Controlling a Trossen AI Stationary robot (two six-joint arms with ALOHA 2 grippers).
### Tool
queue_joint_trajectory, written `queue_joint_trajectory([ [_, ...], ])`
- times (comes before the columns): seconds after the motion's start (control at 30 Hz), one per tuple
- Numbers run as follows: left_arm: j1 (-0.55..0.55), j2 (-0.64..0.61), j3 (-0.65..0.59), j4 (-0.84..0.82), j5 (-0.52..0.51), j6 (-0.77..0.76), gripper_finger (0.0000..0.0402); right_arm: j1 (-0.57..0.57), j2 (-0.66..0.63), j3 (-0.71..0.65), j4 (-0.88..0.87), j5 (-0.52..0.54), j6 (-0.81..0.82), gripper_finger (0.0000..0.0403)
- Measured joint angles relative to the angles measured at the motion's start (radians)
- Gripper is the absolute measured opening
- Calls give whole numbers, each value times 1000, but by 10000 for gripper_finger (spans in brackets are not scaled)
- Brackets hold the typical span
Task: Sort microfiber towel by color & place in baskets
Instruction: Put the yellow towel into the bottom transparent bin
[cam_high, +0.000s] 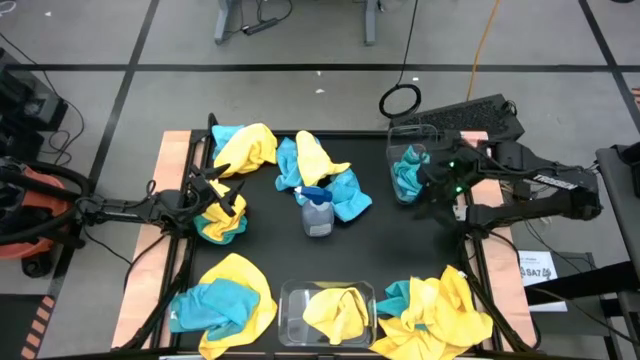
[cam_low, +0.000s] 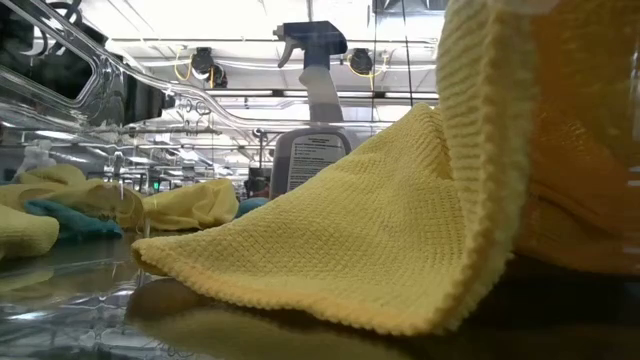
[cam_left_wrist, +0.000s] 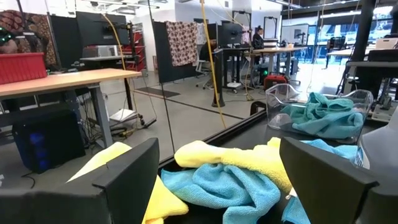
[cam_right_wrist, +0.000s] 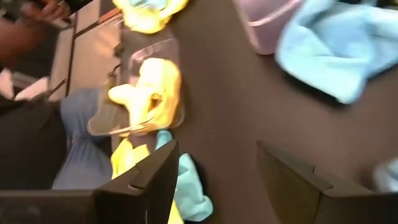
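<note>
High view is showing the sorting partly done: the far-right basket (cam_high: 412, 170) is holding teal towels (cam_high: 408, 176), and the near basket (cam_high: 327, 312) at the desk's (cam_high: 400, 245) front edge is holding yellow towels (cam_high: 335, 312). Much is left: mixed yellow and teal heaps are lying at the far left (cam_high: 245, 146), centre (cam_high: 320, 172), near left (cam_high: 225, 302) and near right (cam_high: 432, 312), with a spray bottle (cam_high: 317, 212) standing among them. The left pincer (cam_high: 218, 205) is hovering at a small mixed pile (cam_high: 222, 222) on the left, its fingers spread and gripping nothing, as its wrist view is showing. The right pincer (cam_high: 437, 195) is moving high above the desk beside the teal basket, also spread and empty. In the low view a yellow cloth is blocking most of the desk. A person's arm is showing at the right wrist view's edge, blurred.
</note>
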Motion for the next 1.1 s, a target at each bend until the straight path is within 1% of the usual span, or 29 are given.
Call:
queue_joint_trajectory([
  [0.27, 0, 0, 0, -42, -1, -18, 338, 198, 100, 0, 15, 6, 19, 206],
  [0.5, 0, 0, 0, -47, -5, -49, 338, 370, 196, 0, 15, 18, 109, 206],
  [0.7, 0, 0, 0, -48, -6, -50, 338, 528, 263, 0, 15, 83, 209, 206],
  [1.1, 0, 0, 0, -48, -6, -53, 338, 846, 358, 0, 14, 289, 483, 206],
])
